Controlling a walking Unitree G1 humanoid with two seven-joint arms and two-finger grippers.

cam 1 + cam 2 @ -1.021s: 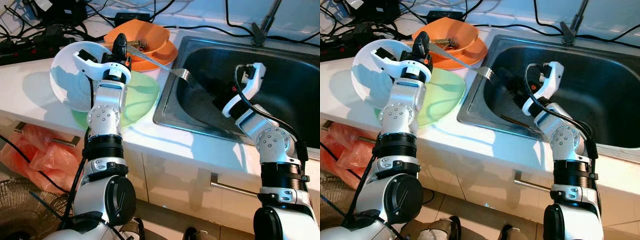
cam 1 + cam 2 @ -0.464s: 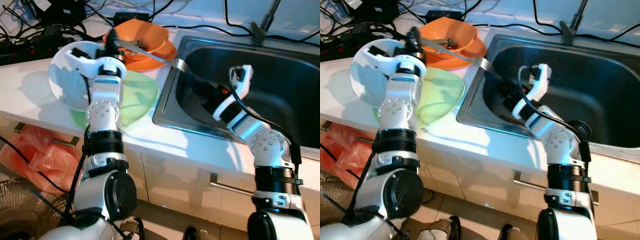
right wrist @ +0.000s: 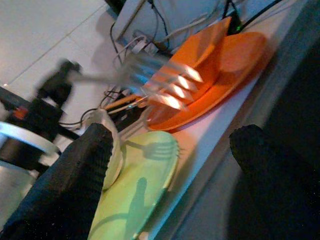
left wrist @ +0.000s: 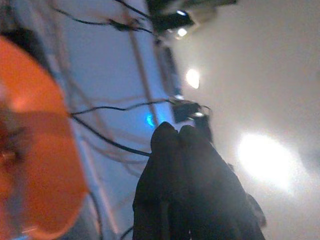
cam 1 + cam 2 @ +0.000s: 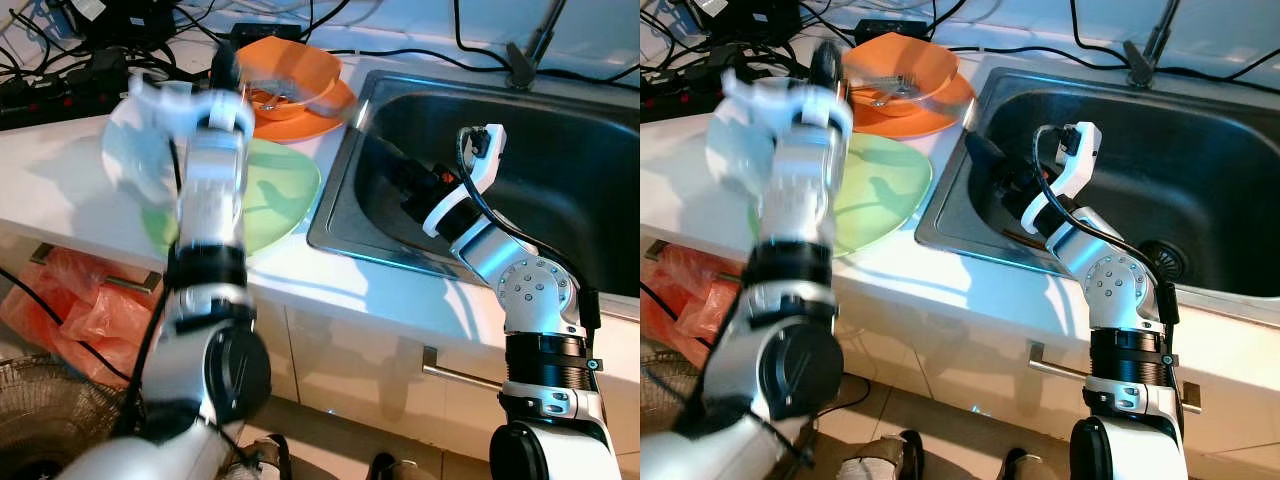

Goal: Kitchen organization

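Fork (image 3: pixel 165 85) held in closed left pincer (image 4: pixel 172 131) over orange bowl (image 5: pixel 290 70); right pincer (image 3: pixel 170 165) gaping empty; dishes unsorted on table (image 5: pixel 60 170)

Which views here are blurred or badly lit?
Eye views: left arm smeared by motion, right arm and sink sharp. Left wrist view: dim, soft, with lamp glare. Right wrist view: fork blurred, its shadow on the green plate.

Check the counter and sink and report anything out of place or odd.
A tangle of black cables and power strips lies on the counter right behind the dishes, away from the sink. The green plate lies near the counter's front edge. A fork, blurred, hangs in the air by the orange bowl.
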